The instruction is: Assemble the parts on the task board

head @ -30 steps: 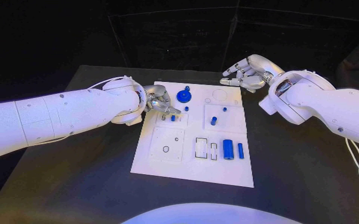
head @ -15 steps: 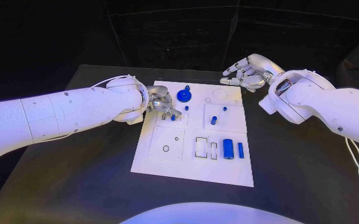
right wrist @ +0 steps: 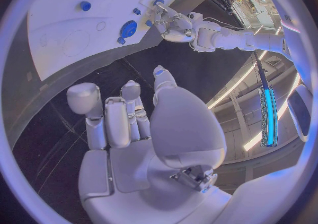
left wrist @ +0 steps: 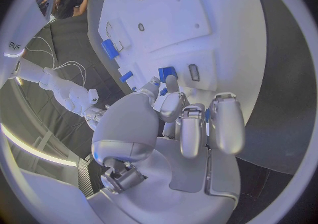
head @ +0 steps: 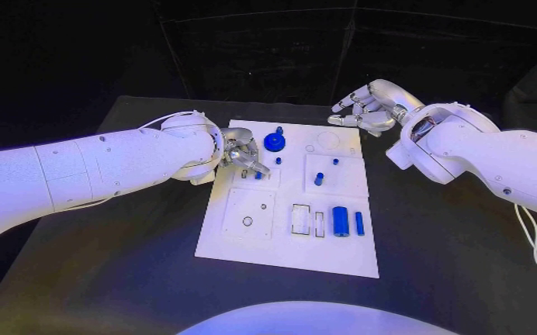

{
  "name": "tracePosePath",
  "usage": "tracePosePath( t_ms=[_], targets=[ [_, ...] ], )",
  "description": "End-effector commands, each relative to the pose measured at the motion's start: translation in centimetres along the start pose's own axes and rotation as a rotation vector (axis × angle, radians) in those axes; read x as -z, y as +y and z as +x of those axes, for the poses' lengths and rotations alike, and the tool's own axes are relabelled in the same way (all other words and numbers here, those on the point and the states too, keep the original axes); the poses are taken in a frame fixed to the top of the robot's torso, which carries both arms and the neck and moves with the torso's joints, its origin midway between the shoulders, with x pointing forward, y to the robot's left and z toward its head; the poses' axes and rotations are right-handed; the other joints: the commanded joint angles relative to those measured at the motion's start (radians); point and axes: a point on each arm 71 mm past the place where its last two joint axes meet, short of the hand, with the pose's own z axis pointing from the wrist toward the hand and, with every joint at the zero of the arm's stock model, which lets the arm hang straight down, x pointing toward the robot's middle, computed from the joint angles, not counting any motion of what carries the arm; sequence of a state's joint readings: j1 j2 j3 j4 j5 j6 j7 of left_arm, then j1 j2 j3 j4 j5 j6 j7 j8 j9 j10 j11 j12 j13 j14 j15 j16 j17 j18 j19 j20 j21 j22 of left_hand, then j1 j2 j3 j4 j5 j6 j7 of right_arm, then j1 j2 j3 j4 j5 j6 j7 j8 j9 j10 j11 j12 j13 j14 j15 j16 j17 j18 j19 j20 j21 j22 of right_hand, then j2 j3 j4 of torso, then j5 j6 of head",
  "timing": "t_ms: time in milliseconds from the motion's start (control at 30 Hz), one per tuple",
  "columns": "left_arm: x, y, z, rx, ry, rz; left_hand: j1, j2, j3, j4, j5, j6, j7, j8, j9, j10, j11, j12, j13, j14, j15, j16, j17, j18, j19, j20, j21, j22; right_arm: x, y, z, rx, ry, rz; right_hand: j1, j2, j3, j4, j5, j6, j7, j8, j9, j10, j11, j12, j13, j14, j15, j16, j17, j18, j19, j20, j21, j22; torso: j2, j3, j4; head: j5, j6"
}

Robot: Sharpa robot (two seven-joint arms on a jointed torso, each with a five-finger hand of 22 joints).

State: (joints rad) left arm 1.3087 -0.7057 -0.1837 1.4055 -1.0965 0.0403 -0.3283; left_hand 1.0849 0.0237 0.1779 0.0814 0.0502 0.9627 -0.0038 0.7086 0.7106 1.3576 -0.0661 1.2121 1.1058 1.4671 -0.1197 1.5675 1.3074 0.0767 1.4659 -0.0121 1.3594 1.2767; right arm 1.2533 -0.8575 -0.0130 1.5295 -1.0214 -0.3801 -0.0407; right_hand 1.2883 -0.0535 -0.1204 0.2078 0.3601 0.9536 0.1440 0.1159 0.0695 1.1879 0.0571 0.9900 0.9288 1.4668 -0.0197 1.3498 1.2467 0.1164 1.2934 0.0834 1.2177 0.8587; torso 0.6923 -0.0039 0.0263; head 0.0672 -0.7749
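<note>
Part in hand: small blue part, at the task board's left edge, far half; its long axis cannot be told.
Left hand: fingers closed round that part, over the board.
Right hand: fingers loosely curled, holding nothing, beyond the board's far right corner.
Change: left hand has edged slightly farther along the board; right hand unmoved.

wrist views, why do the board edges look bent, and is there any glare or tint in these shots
Left wrist view: the fisheye lens bows the task board edges. Right wrist view: same bending, plus bright ceiling light strips at the rim. Head view: bluish light tints the board and the arms, against a dark background.
</note>
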Motion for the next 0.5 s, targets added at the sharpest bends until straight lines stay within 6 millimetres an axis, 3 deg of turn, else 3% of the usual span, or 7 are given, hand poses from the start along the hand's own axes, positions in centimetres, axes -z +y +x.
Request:
tracePosePath(
  t_ms=[33, 500],
  targets=[
    [-0.02, -0.01, 0.02, -0.001, 0.012, -0.002, 0.027, 0.007, 0.007, -0.017, -0.003, -0.01, 0.0, -0.008, 0.001, -0.005, -0.004, -0.004, -0.001, 0.104, -0.006, 0.003, 0.263, -0.015, 0.027, -0.005, -0.004, -0.001, -0.05, 0.17, -0.06, 0.0, -0.001, -0.01, 0.002, 0.008, -0.005, -0.001, 0.007, -0.004, 0.0, 0.004, 0.0, -0.008, 0.0, -0.002, -0.001, 0.034, -0.002, -0.007, -0.001, 0.012, -0.007, -0.001, -0.005, -0.001, 0.0, -0.0005, 0.0003, -0.001, -0.001],
    [-0.08, 0.05, -0.11, 0.002, 0.001, -0.005, 0.055, 0.04, 0.027, -0.033, -0.004, -0.012, 0.0, -0.012, 0.0, -0.006, -0.005, -0.007, -0.003, 0.104, -0.008, 0.003, 0.263, -0.015, 0.027, -0.008, -0.006, -0.001, -0.09, 0.2, -0.03, 0.0, -0.001, -0.011, 0.003, 0.009, -0.005, 0.0, 0.01, -0.004, 0.0, 0.004, 0.0, -0.008, 0.0, -0.003, -0.002, 0.034, -0.002, -0.008, -0.001, 0.012, -0.007, -0.001, -0.006, -0.002, 0.0, -0.0008, 0.0015, -0.001, -0.003]
  ],
)
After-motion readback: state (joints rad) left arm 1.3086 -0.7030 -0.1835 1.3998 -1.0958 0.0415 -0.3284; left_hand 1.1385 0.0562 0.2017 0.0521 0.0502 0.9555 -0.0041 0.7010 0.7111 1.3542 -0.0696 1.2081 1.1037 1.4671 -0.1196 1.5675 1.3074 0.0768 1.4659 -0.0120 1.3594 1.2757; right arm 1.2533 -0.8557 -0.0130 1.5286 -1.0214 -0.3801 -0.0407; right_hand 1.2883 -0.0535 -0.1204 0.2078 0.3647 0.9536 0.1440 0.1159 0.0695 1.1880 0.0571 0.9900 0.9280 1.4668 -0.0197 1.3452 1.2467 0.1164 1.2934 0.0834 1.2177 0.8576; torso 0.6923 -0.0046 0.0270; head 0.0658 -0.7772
